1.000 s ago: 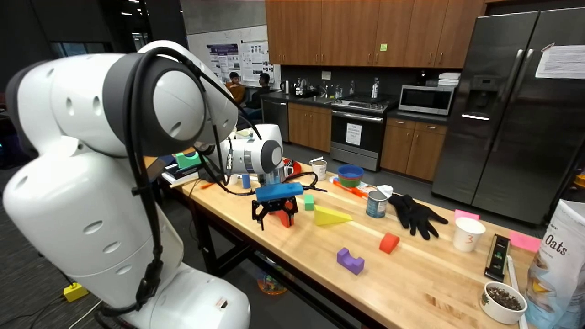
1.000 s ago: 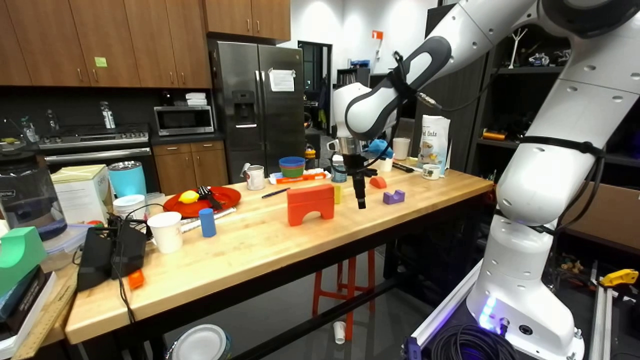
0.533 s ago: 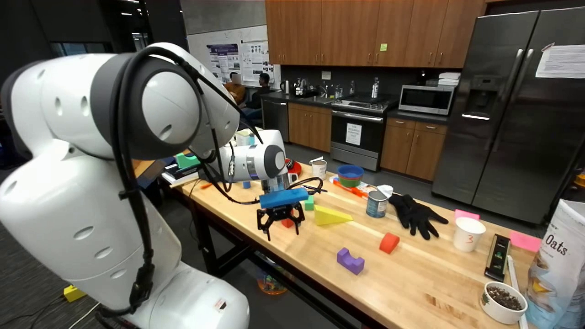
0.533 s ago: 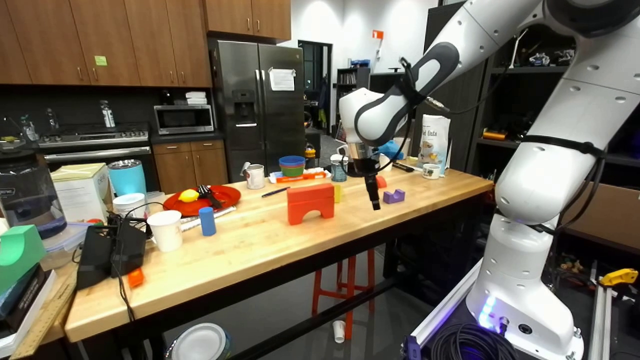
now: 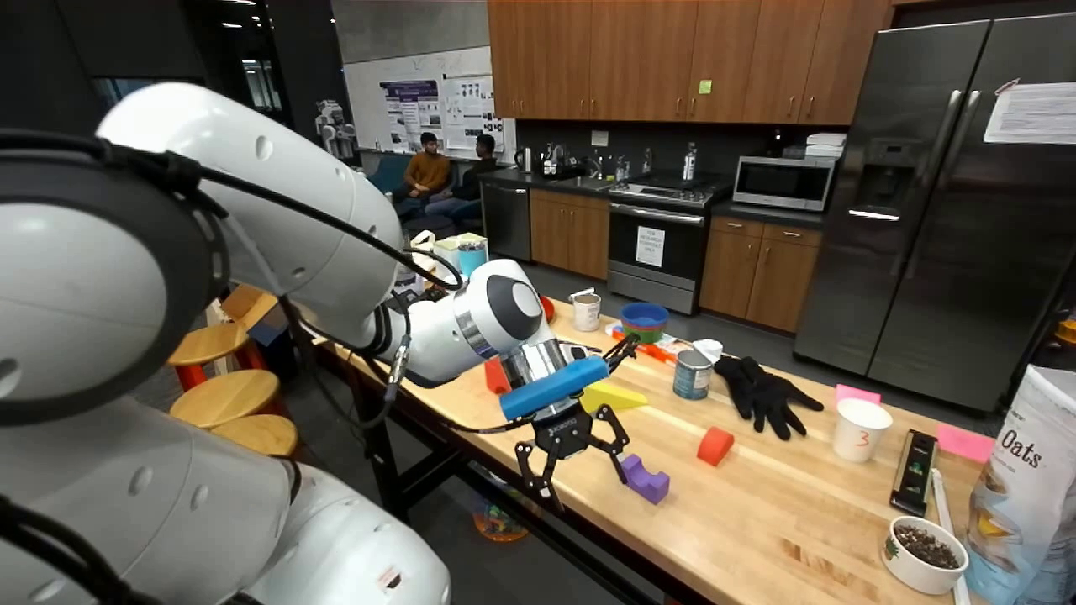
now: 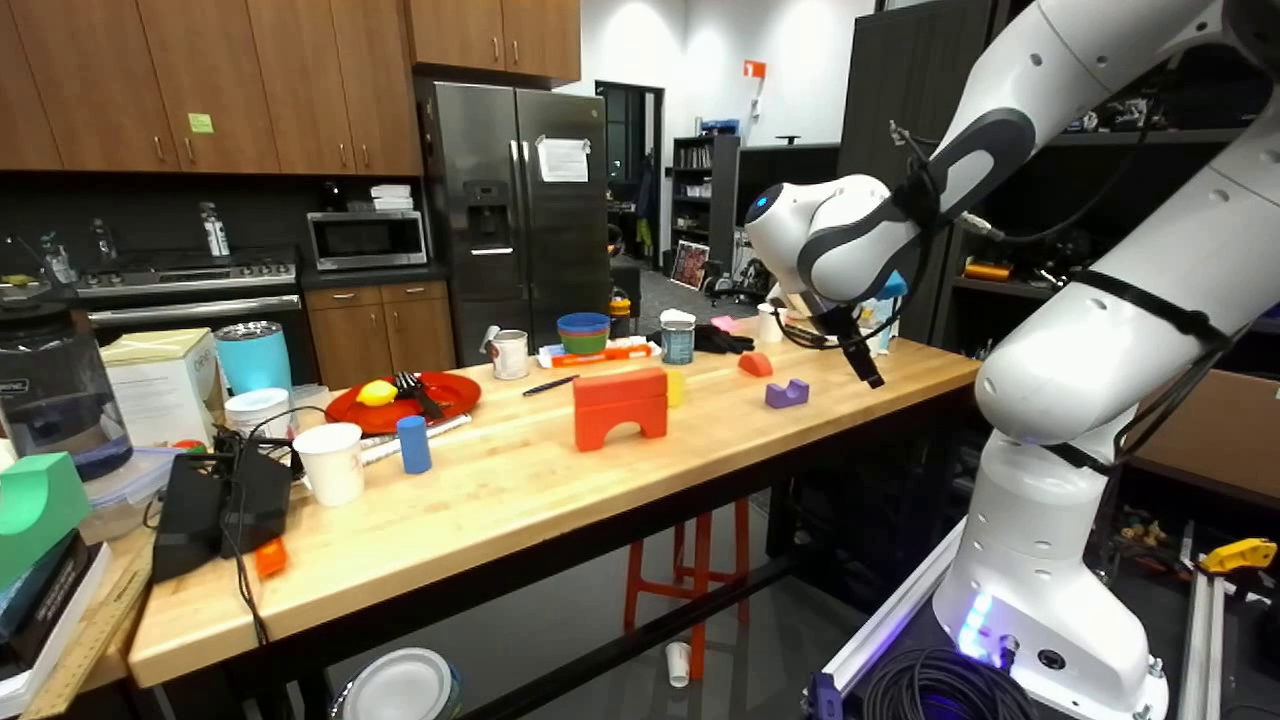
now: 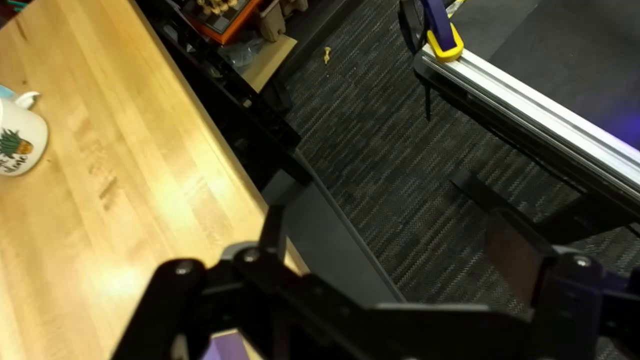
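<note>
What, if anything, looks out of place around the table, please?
Two things look odd. In the wrist view, a small tan piece lies alone on the carpet; in an exterior view, what looks like a white cup is on the floor beside a red stool. Both may have been dropped. I see nothing spilled.

What looked like a robotics lab with a kitchen, a robot arm (image 6: 1090,350) that bore the gripper (image 5: 590,492), a stove (image 5: 681,244), microwave (image 5: 784,183) and refrigerator (image 5: 950,252) that stood well beyond it, posters (image 5: 409,109) that hung on a whiteboard (image 5: 366,92) farther off
</note>
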Motion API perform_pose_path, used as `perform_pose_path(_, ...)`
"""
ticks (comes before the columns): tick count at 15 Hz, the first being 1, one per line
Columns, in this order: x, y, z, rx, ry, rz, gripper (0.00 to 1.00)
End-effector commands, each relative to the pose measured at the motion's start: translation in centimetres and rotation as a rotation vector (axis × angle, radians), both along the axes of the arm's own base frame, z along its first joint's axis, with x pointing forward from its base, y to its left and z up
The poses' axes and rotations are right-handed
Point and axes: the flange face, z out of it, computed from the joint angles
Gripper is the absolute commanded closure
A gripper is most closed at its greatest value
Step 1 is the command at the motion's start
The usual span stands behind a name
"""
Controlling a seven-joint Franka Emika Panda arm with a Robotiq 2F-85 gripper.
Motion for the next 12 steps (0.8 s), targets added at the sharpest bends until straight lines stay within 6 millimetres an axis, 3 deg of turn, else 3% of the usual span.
perform_pose_path(1, 0.2, -0.1, 0.4, -0.007, -0.004, -0.002, 0.0)
perform_pose_path(4, 1.2, -0.6, 0.8, -0.009, -0.006, -0.005, 0.0)
perform_pose_path(6, 1.5, -0.3, 3.9, -0.083, -0.044, 0.013, 0.0)
perform_pose_path(10, 0.0, 1.3, 11.9, -0.306, -0.123, 0.039, 0.0)
perform_pose_path(12, -0.3, 2.0, 14.6, -0.395, -0.166, 0.061, 0.0)
